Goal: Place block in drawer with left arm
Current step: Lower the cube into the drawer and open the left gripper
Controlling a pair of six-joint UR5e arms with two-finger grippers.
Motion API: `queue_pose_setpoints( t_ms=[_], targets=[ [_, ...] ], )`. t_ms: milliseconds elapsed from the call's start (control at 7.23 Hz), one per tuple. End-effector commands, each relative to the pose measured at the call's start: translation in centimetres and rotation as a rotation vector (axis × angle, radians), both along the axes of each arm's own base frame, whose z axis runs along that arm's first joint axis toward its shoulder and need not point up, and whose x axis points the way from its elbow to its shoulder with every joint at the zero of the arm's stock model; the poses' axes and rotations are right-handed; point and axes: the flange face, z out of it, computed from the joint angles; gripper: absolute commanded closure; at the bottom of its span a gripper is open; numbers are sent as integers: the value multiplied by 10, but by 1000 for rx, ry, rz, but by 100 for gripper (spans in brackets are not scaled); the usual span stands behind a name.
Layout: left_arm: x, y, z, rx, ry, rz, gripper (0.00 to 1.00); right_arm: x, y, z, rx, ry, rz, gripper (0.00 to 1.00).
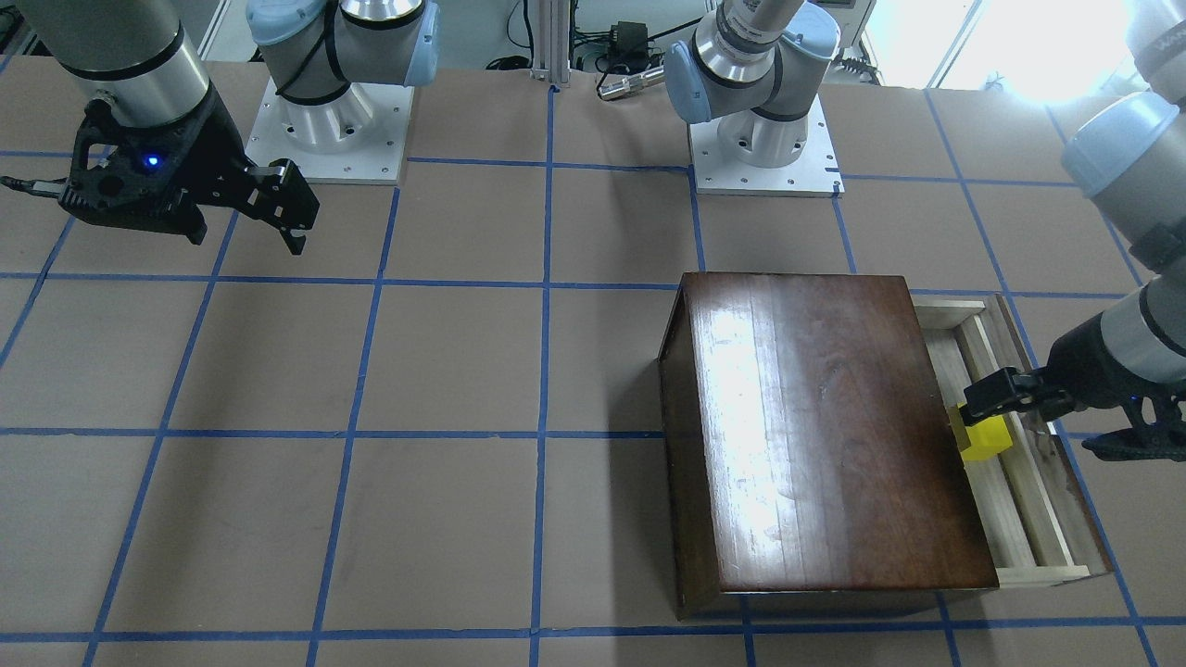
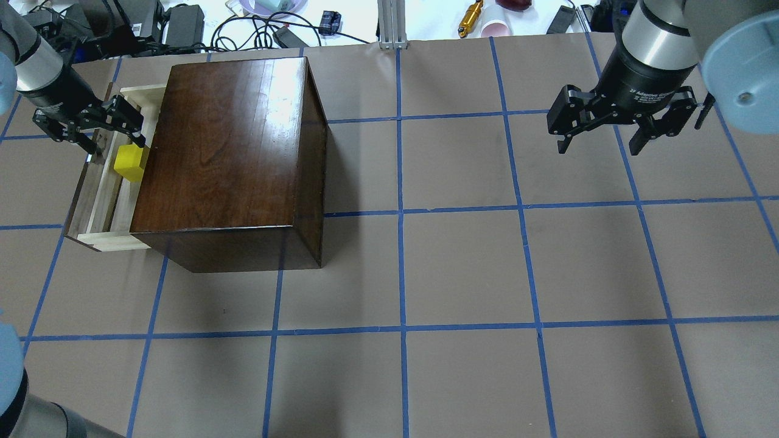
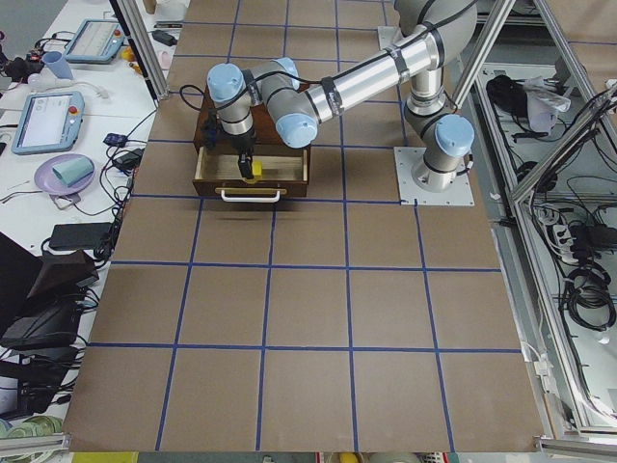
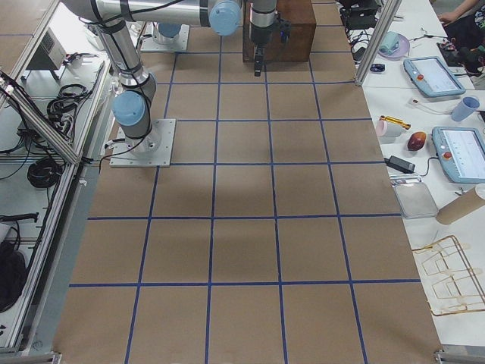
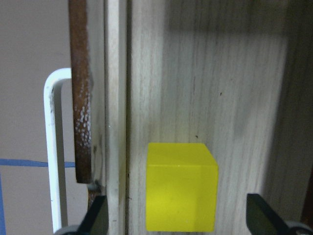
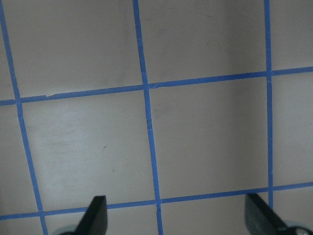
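You can see the block (image 5: 181, 186) lying in the drawer (image 5: 205, 73). The left gripper (image 5: 178, 218) hangs over it, jaws wide apart, holding nothing. Only withdrawing seems left.

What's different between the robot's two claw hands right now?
The left gripper hangs over the open drawer, with the yellow block lying untouched between its fingers. The right gripper hangs over the table, with only taped squares beneath it. The left gripper's wrist view shows the block close up, while the right gripper's takes in several squares, so the right one seems higher. Both are black, two-fingered and open.
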Motion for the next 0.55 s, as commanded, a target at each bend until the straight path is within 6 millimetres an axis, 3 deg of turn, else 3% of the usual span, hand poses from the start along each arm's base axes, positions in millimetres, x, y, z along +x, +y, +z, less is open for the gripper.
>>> queue_pose_setpoints(
  t_ms=[0, 277, 415],
  targets=[
    [-12, 19, 39, -14, -7, -5, 0, 0, 0, 0, 0, 0, 0, 0],
    [-26, 50, 81, -8, -5, -1, 0, 0, 0, 0, 0, 0, 0, 0],
    [-48, 59, 100, -28, -19, 8, 0, 0, 0, 0, 0, 0, 0, 0]
  ],
)
